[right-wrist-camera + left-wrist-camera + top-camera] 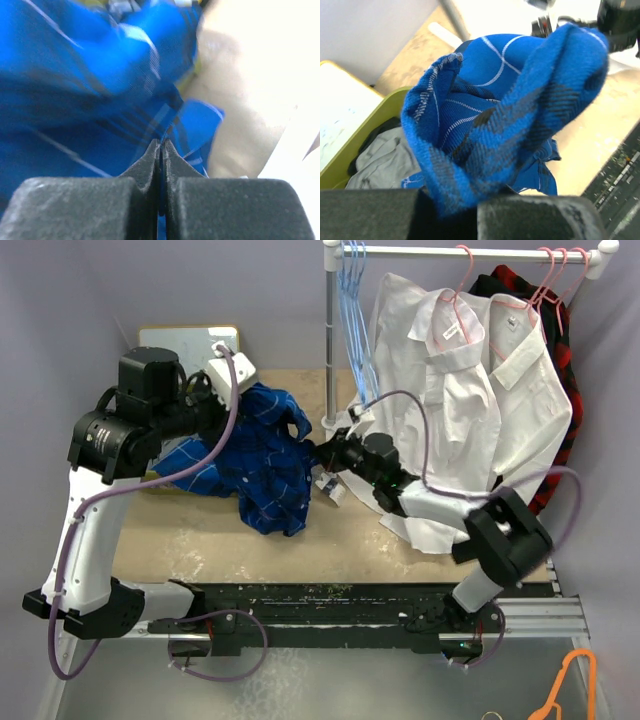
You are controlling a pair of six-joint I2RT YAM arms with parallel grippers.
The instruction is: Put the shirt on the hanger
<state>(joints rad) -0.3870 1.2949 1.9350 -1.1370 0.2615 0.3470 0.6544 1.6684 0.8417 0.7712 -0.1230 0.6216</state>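
The royal-blue checked shirt [268,465] hangs bunched between my two grippers above the table. My left gripper [226,403] is shut on a thick fold of it at the upper left; in the left wrist view the shirt [510,110] rises out of the gripper [472,207]. My right gripper [326,453] is shut on a thin edge of the shirt at its right side; in the right wrist view the shirt [85,100] runs into the gripper [161,146]. Thin light-blue hangers [352,300] hang on the rail at the back, apart from both grippers.
A garment rack pole [331,335] stands behind the shirt. White shirts [470,390] on pink hangers [462,275] and a red-and-black plaid shirt [572,370] hang at right. A yellow-green bin [395,102] with grey cloth [380,157] sits at left. An orange hanger [570,680] lies at the bottom right.
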